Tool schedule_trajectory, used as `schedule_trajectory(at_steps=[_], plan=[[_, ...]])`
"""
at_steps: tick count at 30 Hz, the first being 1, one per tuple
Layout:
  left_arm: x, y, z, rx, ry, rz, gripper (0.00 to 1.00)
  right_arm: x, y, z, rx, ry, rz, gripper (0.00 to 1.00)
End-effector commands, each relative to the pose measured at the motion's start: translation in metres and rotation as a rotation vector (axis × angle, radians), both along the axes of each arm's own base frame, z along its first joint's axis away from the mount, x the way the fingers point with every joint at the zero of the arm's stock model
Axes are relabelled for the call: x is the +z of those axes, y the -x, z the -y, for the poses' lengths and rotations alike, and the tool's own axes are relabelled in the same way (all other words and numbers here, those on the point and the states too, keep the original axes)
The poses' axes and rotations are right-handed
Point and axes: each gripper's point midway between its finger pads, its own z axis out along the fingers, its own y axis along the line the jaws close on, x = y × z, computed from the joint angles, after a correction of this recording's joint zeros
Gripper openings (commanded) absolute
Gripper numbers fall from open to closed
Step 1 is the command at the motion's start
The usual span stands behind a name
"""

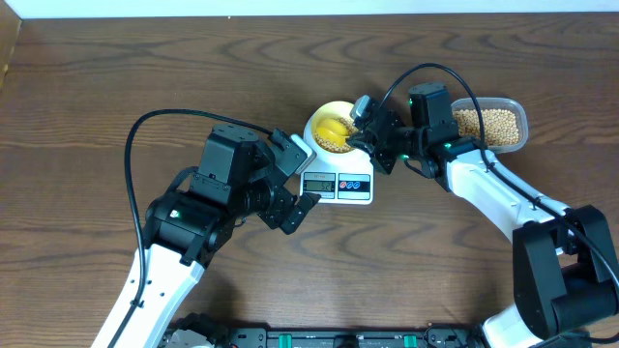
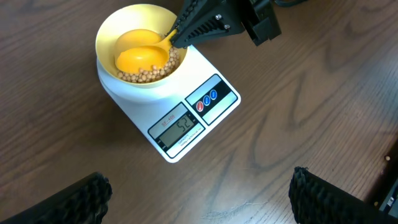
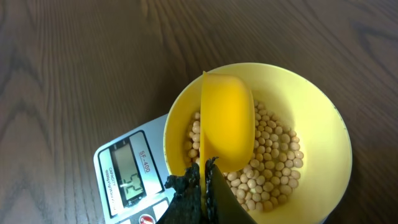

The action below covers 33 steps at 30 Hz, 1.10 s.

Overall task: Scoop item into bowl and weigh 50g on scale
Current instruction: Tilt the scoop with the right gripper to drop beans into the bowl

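Overhead view: a white rounded-rectangular digital scale (image 1: 337, 179) sits near the middle of the frame on the brown wood-grain bench (image 1: 116, 87), its grey display and three buttons facing the lower edge. A small round pale-yellow bowl (image 1: 316, 120) stands on the scale's platform, and a layer of small round tan beans (image 2: 149, 73) covers its bottom. The right tool (image 1: 360, 122), reaching in from the right of the frame, is clamped narrow on the handle of a bright yellow plastic scoop (image 2: 140, 57). The scoop's head lies inside the bowl over the beans, and in the left wrist view its hollow is tipped sideways and looks empty. The left tool (image 1: 296, 181) hangs just left of the scale with its black fingers spread wide, holding nothing and touching nothing. At the upper right of the overhead frame, behind the right arm, a clear rectangular plastic tub (image 1: 520, 116) holds more of the same beans. The display shows 52.
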Motion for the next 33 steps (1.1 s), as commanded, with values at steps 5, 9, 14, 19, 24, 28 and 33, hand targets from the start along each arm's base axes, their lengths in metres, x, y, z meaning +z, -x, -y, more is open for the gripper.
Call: schedule_trajectory(at_steps=[5, 9, 14, 19, 24, 28, 33], plan=[[0.0, 0.0, 0.0, -0.014, 0.0, 0.002, 0.94, 0.005, 0.002, -0.004, 0.01, -0.026, -0.014, 0.01], [0.0, 0.0, 0.0, -0.015, 0.001, 0.002, 0.94, 0.007, -0.003, 0.0, -0.026, -0.044, -0.035, 0.01], [0.0, 0.0, 0.0, -0.014, 0.0, 0.002, 0.94, 0.008, -0.01, 0.01, -0.101, -0.077, -0.094, 0.01], [0.0, 0.0, 0.0, -0.014, 0.0, 0.002, 0.94, 0.011, -0.015, 0.018, -0.144, -0.121, -0.148, 0.01], [0.0, 0.0, 0.0, -0.015, 0.001, 0.002, 0.94, 0.013, -0.017, 0.021, -0.148, -0.129, -0.144, 0.01], [0.0, 0.0, 0.0, -0.015, 0.001, 0.002, 0.94, 0.016, -0.019, 0.018, -0.116, -0.117, -0.082, 0.01], [0.0, 0.0, 0.0, -0.014, 0.0, 0.002, 0.94, 0.009, -0.022, 0.017, -0.11, -0.038, -0.004, 0.01]])
